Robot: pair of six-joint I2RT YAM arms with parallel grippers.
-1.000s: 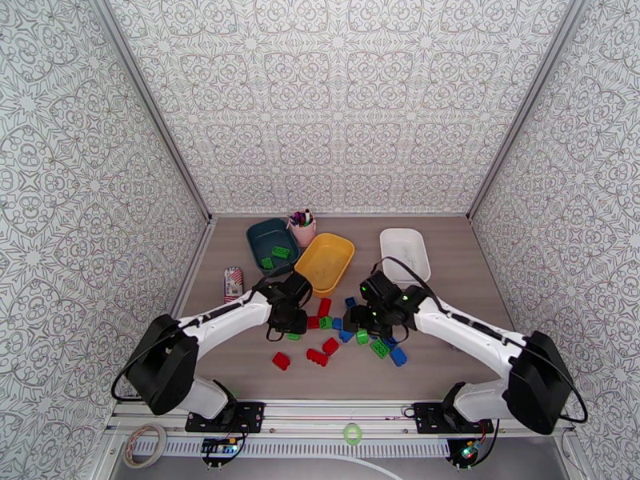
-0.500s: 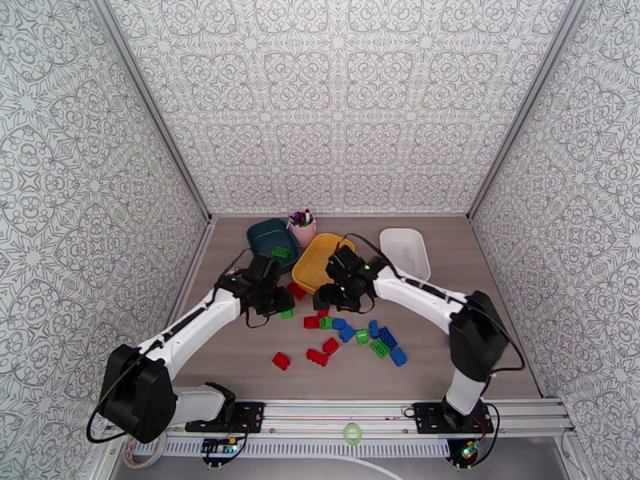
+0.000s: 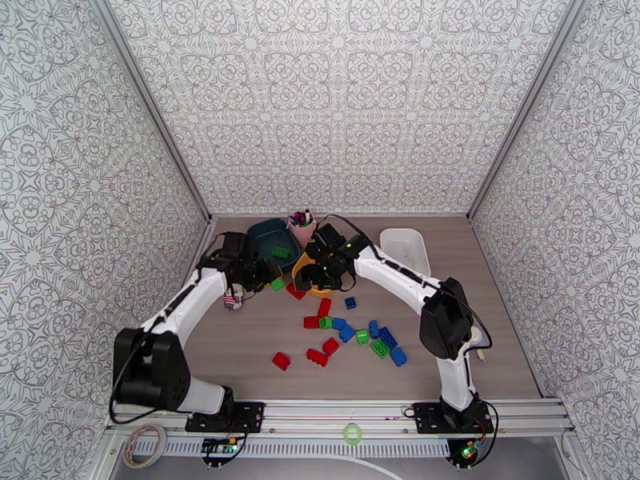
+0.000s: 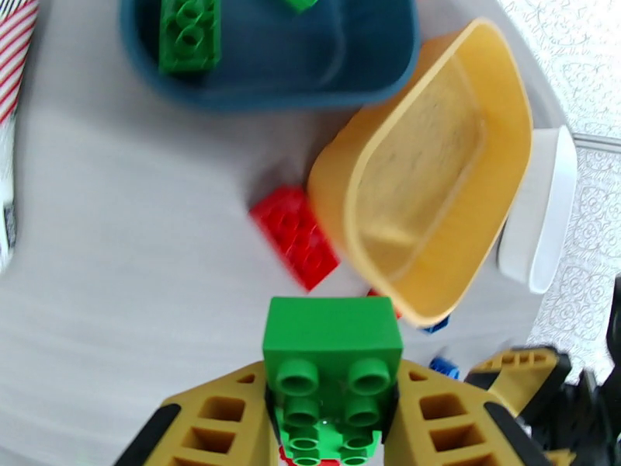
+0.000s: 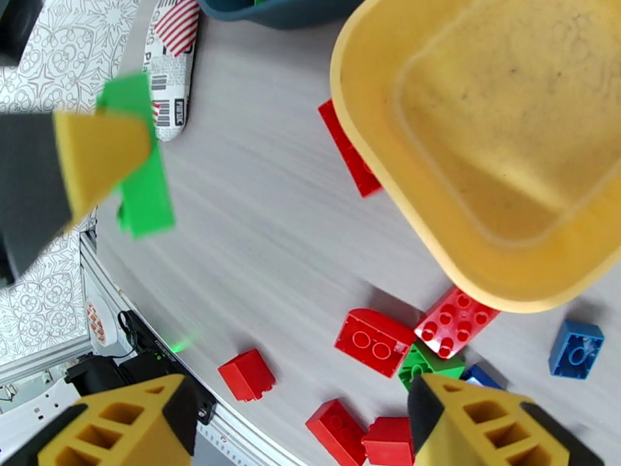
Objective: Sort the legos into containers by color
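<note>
Left jaws (image 4: pixel 332 405): closed tight on one green lego (image 4: pixel 332 339), whose studs face the wrist camera. It is held above the worktop (image 4: pixel 116 250), near the front corner of the teal tray but not over it.
Right jaws (image 5: pixel 299 390): wide open with nothing between them. They hang above the front rim of the yellow tray and the worktop beside it.
Containers: three, in a row at the far side of the worktop. These are the teal tray (image 4: pixel 310 87), the yellow tray (image 4: pixel 334 188) and the white tray (image 4: pixel 536 227). Teal and yellow stand close together.
Legos in the teal tray: two green ones in the left wrist view, one long piece (image 4: pixel 189 33) and one cut off by the picture edge (image 4: pixel 299 0).
Loose red legos: six in the top view. One red lego (image 3: pixel 298 291) lies against the front of the yellow tray, the others are near the middle.
Loose blue legos (image 3: pixel 346 334): about six, some too close together for a sure count.
Loose green legos (image 3: pixel 362 337): three, mixed among the blue.
Other things: one striped object (image 5: pixel 175 64) at the left, and one pink cup (image 3: pixel 302 227) with pens behind the trays.
</note>
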